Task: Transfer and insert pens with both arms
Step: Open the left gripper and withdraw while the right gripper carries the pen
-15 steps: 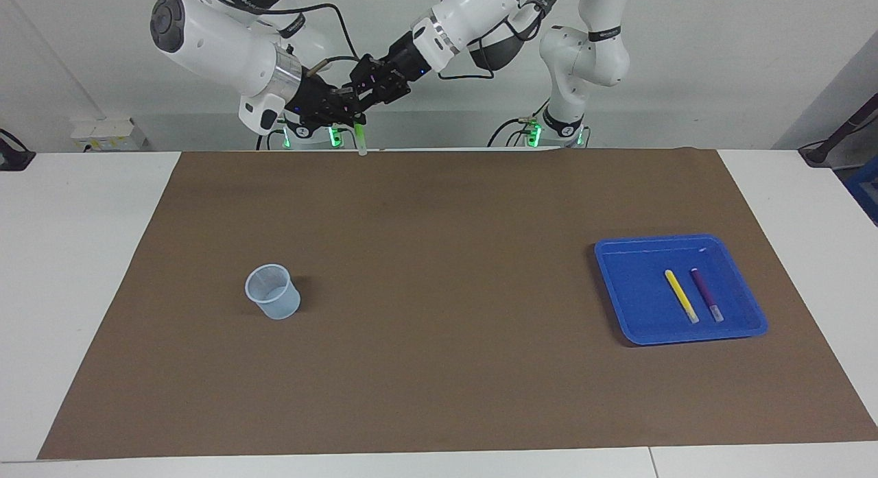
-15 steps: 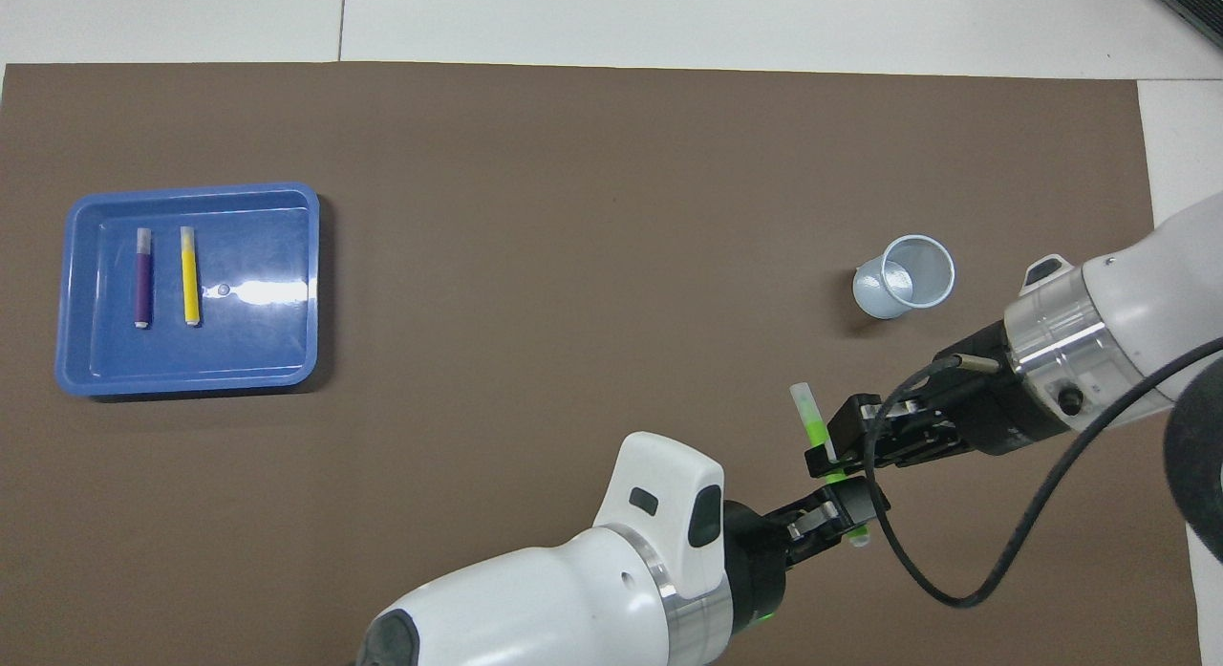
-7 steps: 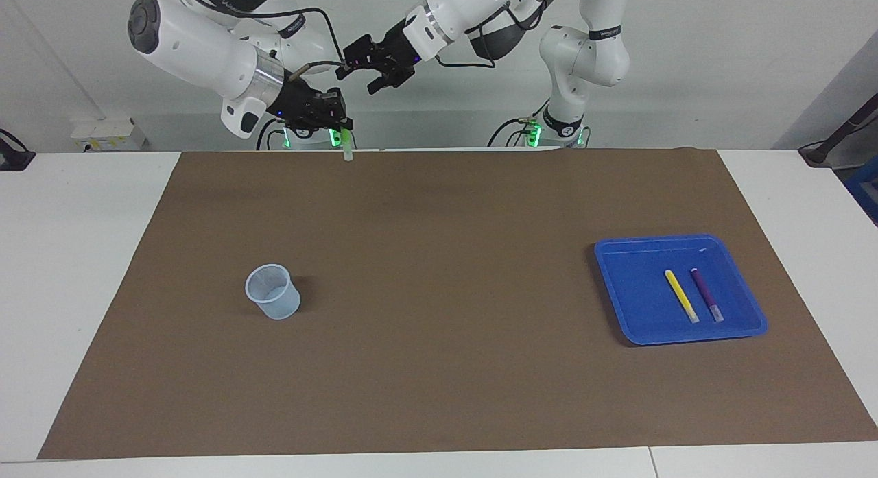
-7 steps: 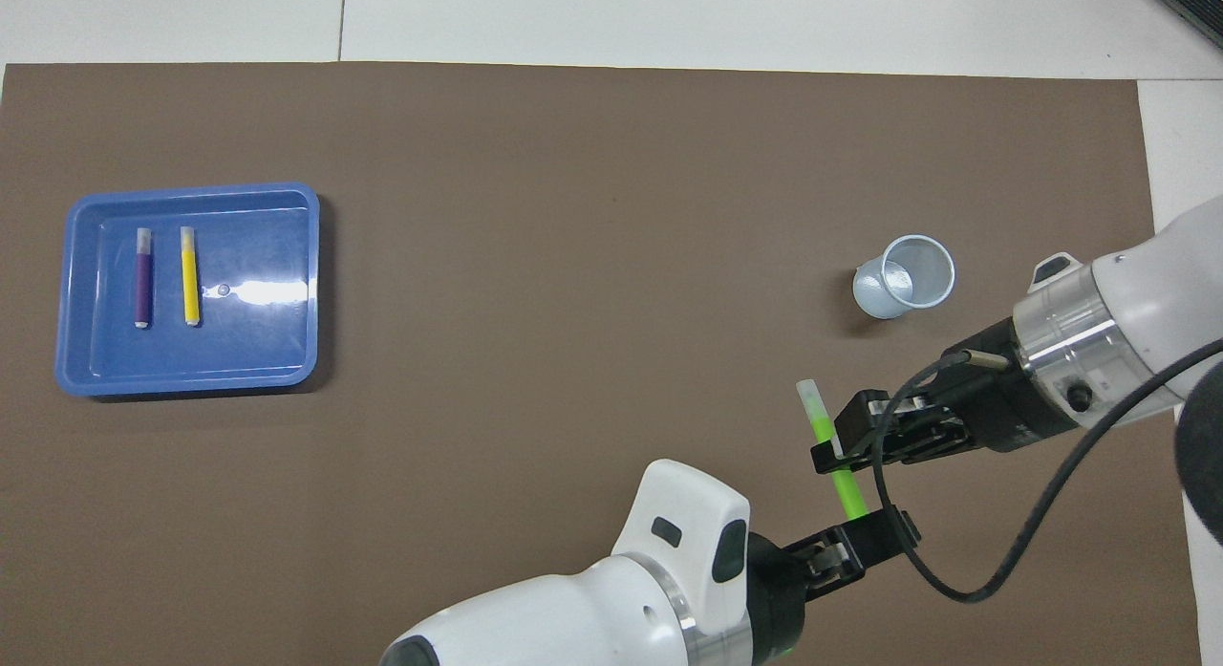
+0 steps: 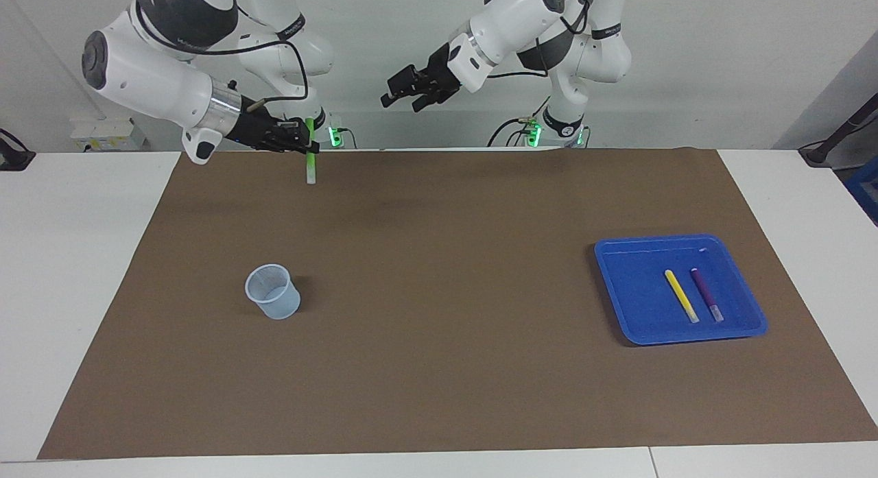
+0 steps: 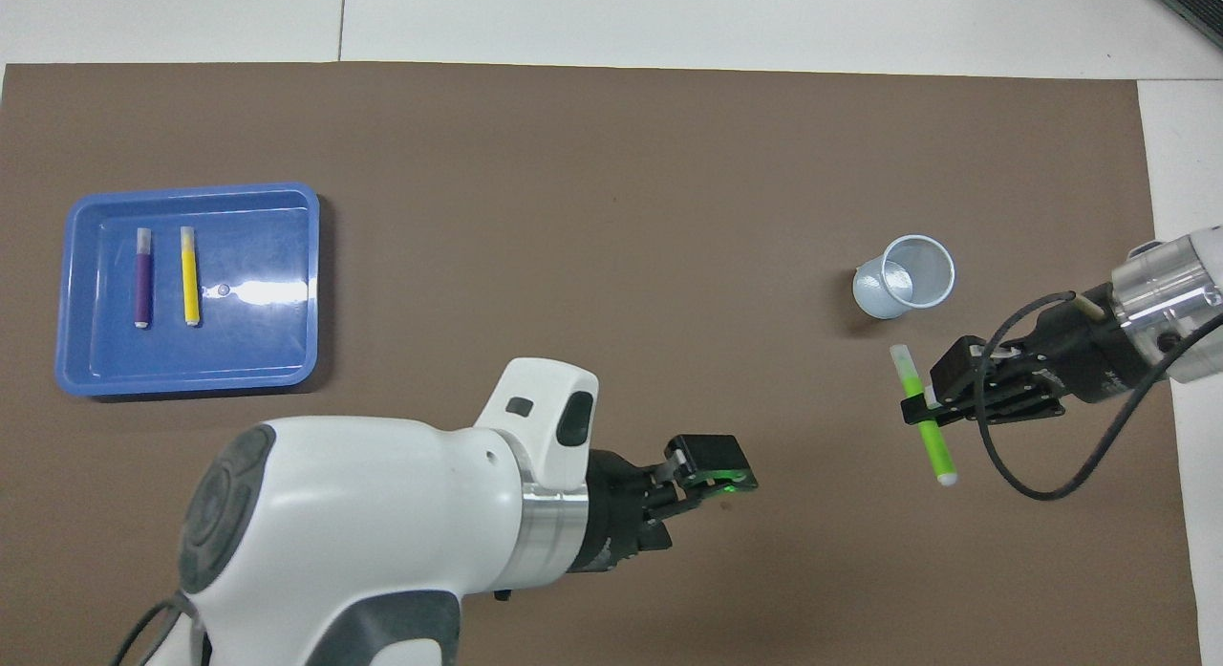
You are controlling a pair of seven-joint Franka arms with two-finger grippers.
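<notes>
My right gripper (image 5: 304, 140) (image 6: 925, 408) is shut on the green pen (image 5: 311, 164) (image 6: 923, 419). It holds the pen nearly level in the air over the brown mat (image 5: 439, 313), close to the pale blue cup (image 5: 273, 291) (image 6: 906, 278). The left gripper (image 5: 405, 99) (image 6: 717, 470) hangs open and empty above the middle of the mat's robot-side part, apart from the pen. The yellow pen (image 5: 681, 296) (image 6: 189, 278) and the purple pen (image 5: 706, 295) (image 6: 142, 280) lie side by side in the blue tray (image 5: 675, 241) (image 6: 191, 190).
The cup stands upright on the mat toward the right arm's end. The tray sits toward the left arm's end. White table surface (image 5: 82, 272) borders the mat on all sides but the robot's.
The left gripper opened, let go of the green pen and drew back toward its own end. The right gripper, still shut on the pen, carried it toward the cup.
</notes>
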